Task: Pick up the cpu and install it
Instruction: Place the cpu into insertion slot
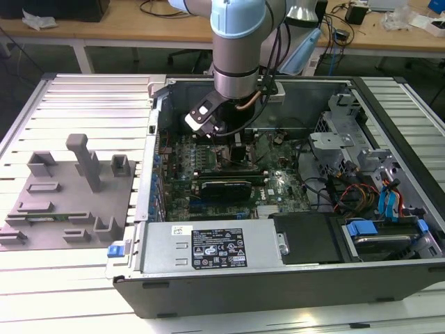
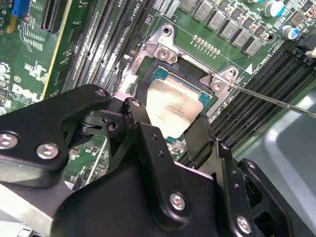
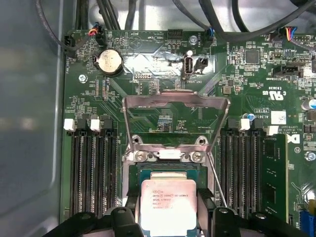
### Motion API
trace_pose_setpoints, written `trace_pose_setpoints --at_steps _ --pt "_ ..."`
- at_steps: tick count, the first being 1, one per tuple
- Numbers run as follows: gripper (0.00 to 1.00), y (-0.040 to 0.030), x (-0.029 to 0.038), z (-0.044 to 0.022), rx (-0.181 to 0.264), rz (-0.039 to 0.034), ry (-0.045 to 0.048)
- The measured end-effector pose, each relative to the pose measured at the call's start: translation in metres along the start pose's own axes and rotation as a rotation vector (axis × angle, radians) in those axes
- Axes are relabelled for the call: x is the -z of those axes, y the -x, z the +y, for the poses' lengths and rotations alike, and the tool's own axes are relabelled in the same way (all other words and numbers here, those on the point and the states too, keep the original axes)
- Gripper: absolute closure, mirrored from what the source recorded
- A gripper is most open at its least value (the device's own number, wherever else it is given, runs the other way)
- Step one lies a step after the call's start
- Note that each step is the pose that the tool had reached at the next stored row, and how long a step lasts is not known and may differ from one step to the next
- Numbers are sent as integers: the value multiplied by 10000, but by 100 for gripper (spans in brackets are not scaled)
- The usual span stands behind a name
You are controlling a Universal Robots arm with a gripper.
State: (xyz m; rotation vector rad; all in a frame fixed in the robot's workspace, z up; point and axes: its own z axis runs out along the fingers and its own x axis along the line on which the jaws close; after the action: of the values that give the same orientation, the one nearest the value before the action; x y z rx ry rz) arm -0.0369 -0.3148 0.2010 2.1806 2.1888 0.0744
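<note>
We see the gripper (image 2: 170, 121) with its two black fingers (image 2: 139, 111) pressed against opposite edges of the cpu (image 2: 174, 104), holding it level in the open socket (image 2: 165, 49) beside the raised load plate (image 3: 175, 101), though we cannot tell whether it is fully seated.

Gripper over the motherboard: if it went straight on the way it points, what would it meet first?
Likely the open socket, right beneath the cpu that the gripper holds; the gap between them is unclear.
</note>
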Motion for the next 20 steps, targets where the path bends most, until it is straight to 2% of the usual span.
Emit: trace_pose_setpoints --at_steps 4,9,20 --pt "46 1 -22 -2 -148 1 -1" --pt "46 -5 -31 -1 -153 39 0" --pt "46 -4 -32 7 -154 39 0"
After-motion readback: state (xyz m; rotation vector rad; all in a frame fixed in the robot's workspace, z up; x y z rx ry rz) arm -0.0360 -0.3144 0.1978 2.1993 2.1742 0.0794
